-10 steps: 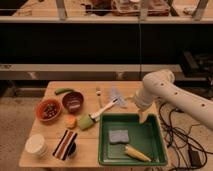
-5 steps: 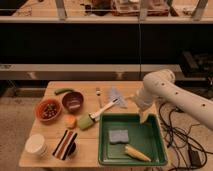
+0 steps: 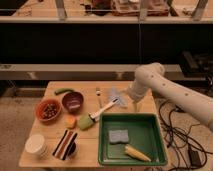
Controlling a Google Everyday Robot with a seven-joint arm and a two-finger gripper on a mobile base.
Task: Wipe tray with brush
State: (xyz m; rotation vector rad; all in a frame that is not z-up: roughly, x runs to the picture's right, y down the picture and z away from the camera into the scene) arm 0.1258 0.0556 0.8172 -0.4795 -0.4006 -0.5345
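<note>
Hovering gripper [image 3: 134, 104] right of brush [image 3: 106, 108], tray [image 3: 131, 116] just beside

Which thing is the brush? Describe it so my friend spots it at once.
Find the big green tray at the table's front right; the robot's claw hangs just behind its far rim. Off the tray's far left corner lies the brush, slanting. Its long white handle sets it apart from the metal fork behind it, and the light-green block at its end is its head.

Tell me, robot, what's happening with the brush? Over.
Gripper just right of brush, fingers open, empty. Brush lying on table, untouched. Sponge and yellow thing sitting in tray.
</note>
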